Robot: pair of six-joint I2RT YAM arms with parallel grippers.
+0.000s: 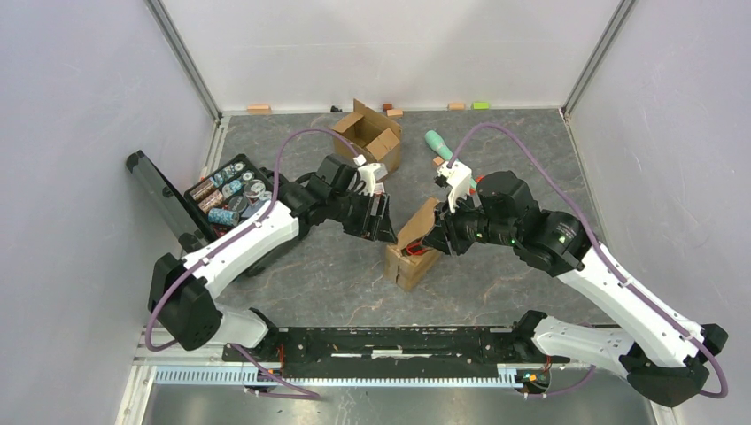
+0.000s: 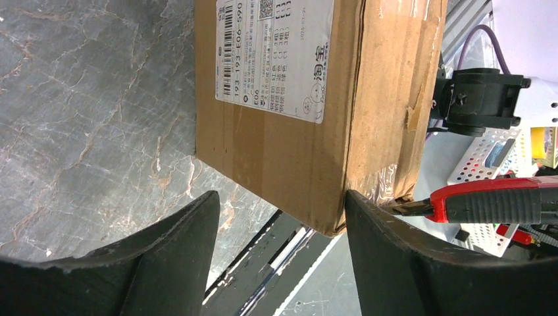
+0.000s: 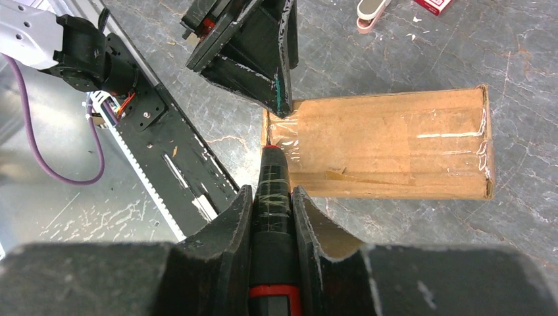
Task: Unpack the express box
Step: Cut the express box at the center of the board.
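The express box, brown cardboard sealed with clear tape, lies mid-table; its white shipping label shows in the left wrist view. My right gripper is shut on a black and red cutter, whose tip meets the taped end of the box. My left gripper stands open around the box's near corner. One of its fingers touches the box's edge, while the other stays apart from it. From above, the left gripper is at the box's left end and the right gripper at its right side.
A second, opened cardboard box stands at the back. A black case with batteries and tape rolls lies open at the left. A teal-handled tool lies at the back centre. Small blocks line the far wall. A black rail runs along the near edge.
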